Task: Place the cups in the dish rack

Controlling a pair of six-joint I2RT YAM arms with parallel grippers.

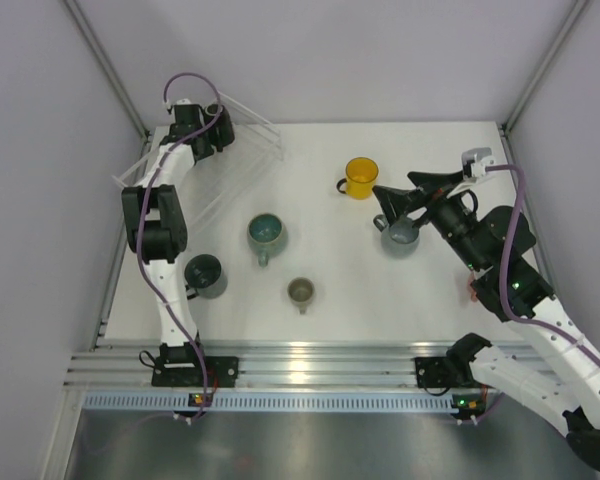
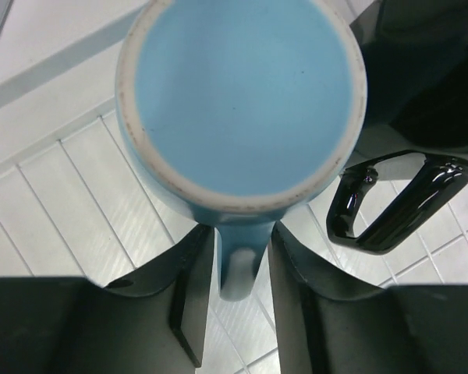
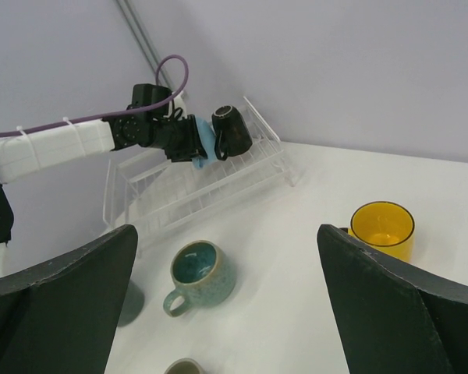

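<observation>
Nearest to the arm bases, the small olive cup and the dark green cup stand upright on the table, and a little farther on is the teal cup. All three are open upward with nothing inside that I can see, and they wait for you. The right gripper has its fingers wide apart and holds nothing. From above it sits over the grey-blue cup, probably so it can take this one next. The yellow cup behind it is empty too. In the far left corner is the dish rack, and it holds two cups, the black cup and beside it the light blue cup. The handle of the light blue cup runs between the fingers of the left gripper, a handle hold that likely keeps the mouth free — whether the fingers press it or only stand beside it, I cannot tell.
</observation>
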